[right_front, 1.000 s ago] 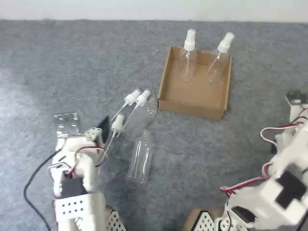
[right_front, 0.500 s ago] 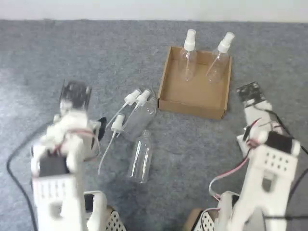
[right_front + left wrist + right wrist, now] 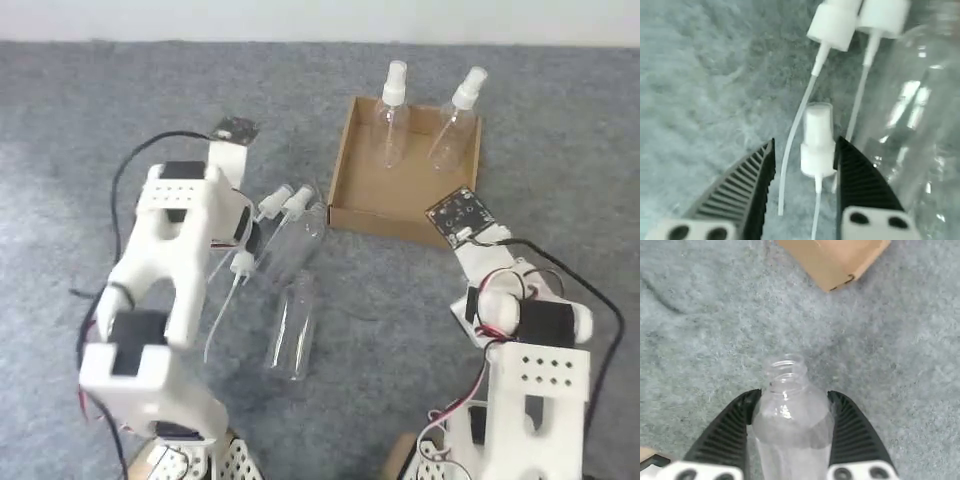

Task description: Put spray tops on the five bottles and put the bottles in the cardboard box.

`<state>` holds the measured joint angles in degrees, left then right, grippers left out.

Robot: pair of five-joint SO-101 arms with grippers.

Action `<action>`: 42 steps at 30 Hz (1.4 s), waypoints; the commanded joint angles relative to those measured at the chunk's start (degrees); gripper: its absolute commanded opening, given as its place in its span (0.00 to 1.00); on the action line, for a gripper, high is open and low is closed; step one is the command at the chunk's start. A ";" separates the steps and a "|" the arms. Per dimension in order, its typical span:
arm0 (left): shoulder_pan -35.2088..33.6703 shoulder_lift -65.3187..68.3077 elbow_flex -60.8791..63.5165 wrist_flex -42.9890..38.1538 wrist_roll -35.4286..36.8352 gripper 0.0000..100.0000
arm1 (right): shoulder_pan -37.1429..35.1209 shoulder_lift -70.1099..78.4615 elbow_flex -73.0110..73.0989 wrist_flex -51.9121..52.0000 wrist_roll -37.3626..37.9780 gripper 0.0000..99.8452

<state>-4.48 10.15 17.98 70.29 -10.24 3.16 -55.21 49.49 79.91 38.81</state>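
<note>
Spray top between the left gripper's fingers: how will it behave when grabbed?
Probably very light: the spray top is small plastic. Its thin tube looks floppy and may snag neighbouring tubes. The round head, lying loose inside the open left gripper, could roll or twist when squeezed.

High view: fixed overhead, angled down across bench (image 3: pixel 80 100). Left wrist view: mounted just behind left tool (image 3: pixel 805 145), close above spray top (image 3: pixel 817 135). Right wrist view: mounted behind right tool (image 3: pixel 795 395), facing past gripped bottle (image 3: pixel 790 425) toward cardboard box (image 3: pixel 840 255); box corner shared with high view.
</note>
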 commanded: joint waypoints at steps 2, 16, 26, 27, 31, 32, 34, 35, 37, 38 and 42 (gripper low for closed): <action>0.44 2.46 -4.09 -1.05 0.70 0.17 | -0.92 -1.71 -0.26 0.31 -0.62 0.01; 0.79 7.74 -1.01 -7.21 3.96 0.12 | -0.92 -1.71 -0.18 0.48 -0.53 0.01; 0.70 -2.37 -1.36 -0.18 3.60 0.09 | -0.92 -1.80 -0.18 0.48 -0.53 0.01; 0.70 -4.48 -1.36 0.79 3.60 0.09 | -0.92 -1.80 -0.18 0.48 -0.62 0.01; 0.70 -14.42 -1.36 4.22 3.69 0.09 | -0.92 -1.80 -0.18 0.04 -0.44 0.01; 0.79 -16.97 -1.36 4.84 3.78 0.09 | -1.01 -1.80 -0.26 0.04 -0.35 0.01; 0.97 -21.45 -1.27 6.07 3.78 0.09 | -1.01 -1.80 -0.53 -0.04 -0.35 0.01; 1.14 -23.21 -0.92 6.33 3.69 0.09 | -1.01 -1.89 -0.62 -0.04 -0.35 0.01; 1.14 -24.26 0.13 6.07 3.69 0.09 | -1.01 -1.89 -0.62 -0.04 -0.26 0.01; 0.79 -24.00 1.01 5.19 3.60 0.09 | -1.01 -1.89 -0.62 -0.04 -0.26 0.01; -0.79 -18.90 9.10 -3.60 3.52 0.09 | -0.92 -1.89 -0.53 0.48 -0.26 0.01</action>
<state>-3.87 -10.59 22.02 74.15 -6.99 2.81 -55.56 49.49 79.91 38.81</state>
